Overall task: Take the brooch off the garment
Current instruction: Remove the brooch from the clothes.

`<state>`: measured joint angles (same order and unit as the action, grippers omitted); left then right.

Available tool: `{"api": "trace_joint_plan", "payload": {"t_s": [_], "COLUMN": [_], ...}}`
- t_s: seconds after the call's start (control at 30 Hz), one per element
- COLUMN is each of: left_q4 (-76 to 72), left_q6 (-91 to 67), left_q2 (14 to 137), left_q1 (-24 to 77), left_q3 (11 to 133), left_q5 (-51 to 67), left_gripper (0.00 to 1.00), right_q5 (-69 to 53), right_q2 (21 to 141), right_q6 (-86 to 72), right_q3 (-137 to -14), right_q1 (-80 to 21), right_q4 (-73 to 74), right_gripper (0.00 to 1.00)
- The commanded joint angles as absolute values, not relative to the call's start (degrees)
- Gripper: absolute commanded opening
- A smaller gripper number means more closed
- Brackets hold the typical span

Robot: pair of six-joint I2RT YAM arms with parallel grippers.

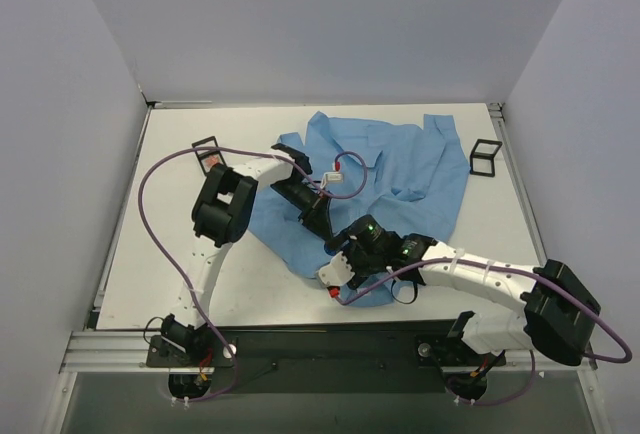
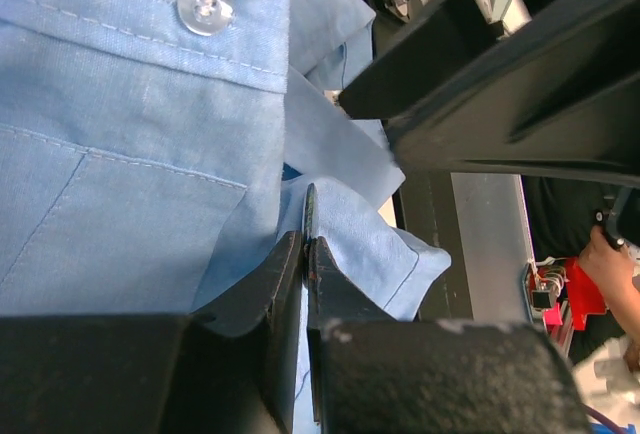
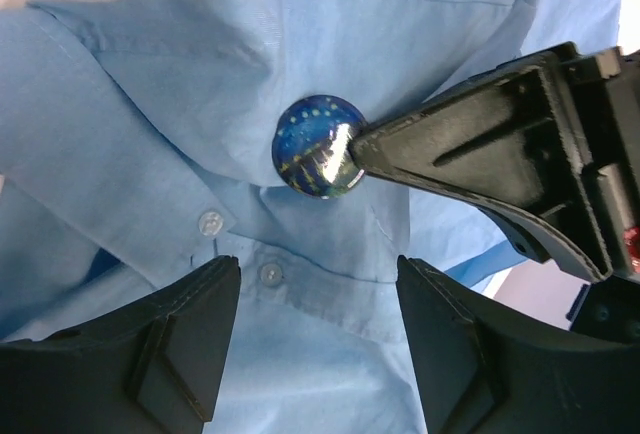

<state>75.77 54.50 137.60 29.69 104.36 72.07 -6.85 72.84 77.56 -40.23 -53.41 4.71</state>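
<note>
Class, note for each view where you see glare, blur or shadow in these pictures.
Right wrist view: white glare streak on the brooch, right fingers dark. Left wrist view: button glints, shirt weave crisp, left fingers dark. Top external view: even light, faint shadows.

You're looking into a robot lab cell: a white table (image 1: 150, 254) with a blue shirt spread on it, boxed in by plain pale walls (image 1: 60, 154) on three sides. Along its near edge runs an aluminium rail (image 1: 110, 351), with the left arm (image 1: 222, 209) and right arm (image 1: 480, 279) bolted side by side above it. Purple cables (image 1: 150, 179) loop loose off both. Small black frames (image 1: 485, 157) stand near the table's left and right edges.
</note>
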Motion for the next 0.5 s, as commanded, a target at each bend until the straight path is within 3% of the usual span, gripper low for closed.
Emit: {"api": "trace_joint_plan", "payload": {"t_s": [0.0,0.2,0.47], "left_q4": [90.18,90.53,90.53], "left_q6": [56.69,58.36,60.73], "left_q2": [136.23,132.45,129.82], "left_q1": [29.09,28.3,27.42], "left_q3": [106.87,106.0,105.21], "left_q5": [75.85,75.32,76.29], "left_gripper": [0.0,0.0,0.0], "right_q5": [-2.81,-17.55,-38.03], "right_q2": [71.37,69.79,68.29], "right_q6": [79.21,63.47,52.31], "right_q3": [-36.48,-46.04,-50.44], "right_q1": [-53.96,-48.61,-40.52], "right_q4": [-6.76,9.45,14.94], "right_gripper": [0.64,0.61,0.56]}}
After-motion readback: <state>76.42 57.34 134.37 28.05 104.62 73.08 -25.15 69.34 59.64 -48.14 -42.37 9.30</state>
